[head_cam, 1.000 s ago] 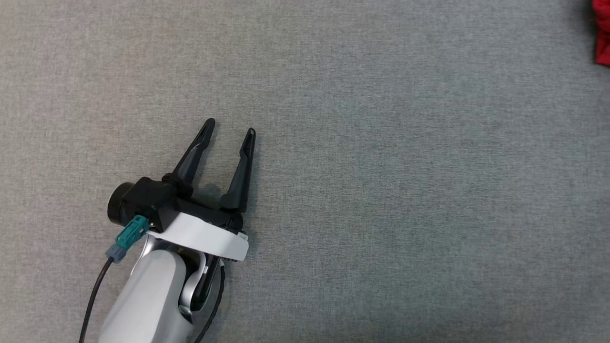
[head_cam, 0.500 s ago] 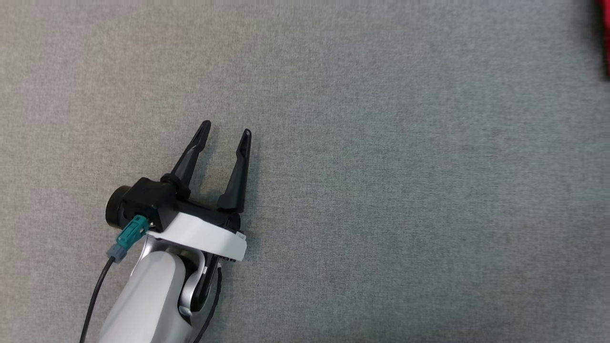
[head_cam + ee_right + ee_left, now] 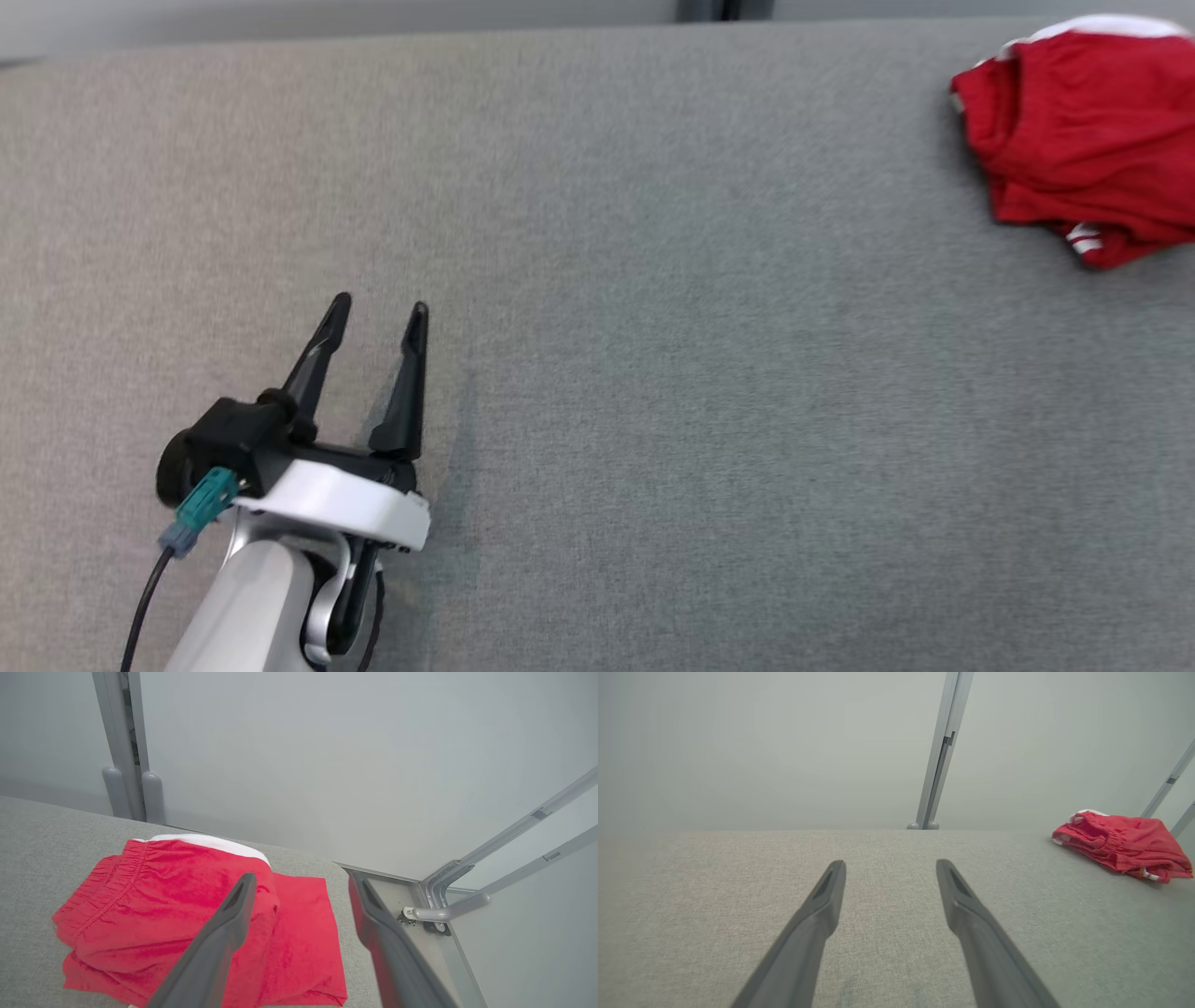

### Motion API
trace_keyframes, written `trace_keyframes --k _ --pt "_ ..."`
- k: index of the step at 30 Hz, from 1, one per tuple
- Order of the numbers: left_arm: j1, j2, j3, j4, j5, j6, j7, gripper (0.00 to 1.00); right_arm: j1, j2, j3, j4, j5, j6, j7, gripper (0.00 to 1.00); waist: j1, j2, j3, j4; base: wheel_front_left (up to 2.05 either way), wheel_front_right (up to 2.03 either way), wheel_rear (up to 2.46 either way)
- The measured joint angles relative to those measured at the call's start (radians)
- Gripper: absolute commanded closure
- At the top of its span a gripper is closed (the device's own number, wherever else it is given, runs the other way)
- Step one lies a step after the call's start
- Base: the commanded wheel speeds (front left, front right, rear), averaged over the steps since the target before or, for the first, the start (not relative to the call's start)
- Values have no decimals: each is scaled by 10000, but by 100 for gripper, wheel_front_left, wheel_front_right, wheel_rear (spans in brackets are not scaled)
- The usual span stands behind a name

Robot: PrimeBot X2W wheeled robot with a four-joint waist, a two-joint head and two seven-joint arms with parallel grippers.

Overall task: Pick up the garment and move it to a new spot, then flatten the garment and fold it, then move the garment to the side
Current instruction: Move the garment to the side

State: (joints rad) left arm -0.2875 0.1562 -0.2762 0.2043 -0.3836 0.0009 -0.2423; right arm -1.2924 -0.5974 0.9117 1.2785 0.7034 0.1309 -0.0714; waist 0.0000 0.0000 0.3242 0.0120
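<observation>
The garment (image 3: 1088, 131) is a red pair of shorts with white trim, folded into a loose bundle at the far right corner of the grey table. It also lies at the right in the left wrist view, garment (image 3: 1125, 844). My left gripper (image 3: 376, 311) hovers open over bare cloth at the lower left, far from the shorts, with nothing between its fingers (image 3: 817, 914). In the right wrist view my right gripper (image 3: 301, 879) stands open just above the garment (image 3: 154, 905), its jaws apart and holding nothing.
The grey fabric table top (image 3: 700, 392) stretches across the middle. Its far edge meets a pale wall with a metal post (image 3: 941, 751). Beside the shorts are the table's right edge and a metal frame bracket (image 3: 444, 905).
The head camera has tilted up, bringing the table's far edge and more of the red garment into view. The left gripper stays open.
</observation>
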Motion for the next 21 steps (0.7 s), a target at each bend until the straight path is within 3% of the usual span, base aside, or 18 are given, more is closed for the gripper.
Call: trace_keyframes --k 6,13,16,21 --pt "559 249 303 -322 -157 230 44 0 676 562 -268 -71 209 0 -1078 0 0 0 -1015 -407 0 0 0" --pt "1181 477 635 -779 -389 537 88 0 1673 708 -920 -882 662 0 -1806 0 0 0 -1920 -769 0 0 0" --pt "1464 545 788 -970 -453 662 88 0 2302 679 -1471 -1799 713 0 -1858 0 1 0 -2181 -859 0 0 0" --pt "1863 518 888 -1164 -667 706 54 0 4030 460 -3371 -4042 36 0 -1887 0 1 0 -2552 -877 0 0 0"
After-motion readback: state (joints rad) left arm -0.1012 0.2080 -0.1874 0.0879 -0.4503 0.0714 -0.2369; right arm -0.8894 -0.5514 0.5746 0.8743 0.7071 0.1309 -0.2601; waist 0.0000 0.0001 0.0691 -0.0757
